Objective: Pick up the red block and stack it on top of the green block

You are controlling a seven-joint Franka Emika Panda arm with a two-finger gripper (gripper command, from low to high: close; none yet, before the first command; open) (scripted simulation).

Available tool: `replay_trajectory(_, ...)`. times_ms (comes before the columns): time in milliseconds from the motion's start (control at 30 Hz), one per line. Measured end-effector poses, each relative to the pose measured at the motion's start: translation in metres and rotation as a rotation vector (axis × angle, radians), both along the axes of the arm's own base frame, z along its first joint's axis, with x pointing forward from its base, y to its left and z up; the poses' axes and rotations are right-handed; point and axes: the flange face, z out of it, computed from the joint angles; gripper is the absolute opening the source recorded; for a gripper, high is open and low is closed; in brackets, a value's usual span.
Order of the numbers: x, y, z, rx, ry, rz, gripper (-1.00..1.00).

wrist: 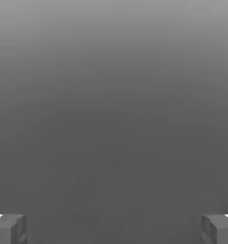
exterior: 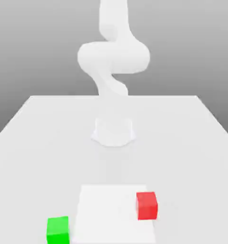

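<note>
Small bright-red block (exterior: 146,206), plain-faced; green block (exterior: 58,230) likewise; pincer (wrist: 114,229) wide apart, empty.

The hand view shows the tool (wrist: 114,229) with its two fingers (wrist: 18,228) spread wide apart and nothing held between them. Each finger is dark gray, with a small white patch beside it. Behind them lies a plain gray backdrop (wrist: 114,119), smoothly shaded from lighter gray to darker gray nearer the fingers.
</note>
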Motion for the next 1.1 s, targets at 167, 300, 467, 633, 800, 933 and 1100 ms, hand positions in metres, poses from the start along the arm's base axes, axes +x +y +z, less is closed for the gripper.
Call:
replay_trajectory(167, 0.053, 0.021, -0.106, -0.006, 0.170, 0.010, 0.00)
replay_trajectory(300, 0.073, 0.036, -0.193, -0.011, 0.302, 0.019, 0.00)
replay_trajectory(467, 0.074, 0.054, -0.302, -0.016, 0.466, 0.033, 0.00)
replay_trajectory(633, 0.049, 0.072, -0.404, -0.021, 0.631, 0.053, 0.00)
replay_trajectory(800, 0.029, 0.077, -0.478, -0.020, 0.713, 0.055, 0.00)
replay_trajectory(933, 0.027, 0.077, -0.518, -0.021, 0.717, 0.056, -1.00)
replay_trajectory(1100, 0.027, 0.077, -0.518, -0.021, 0.716, 0.055, -1.00)
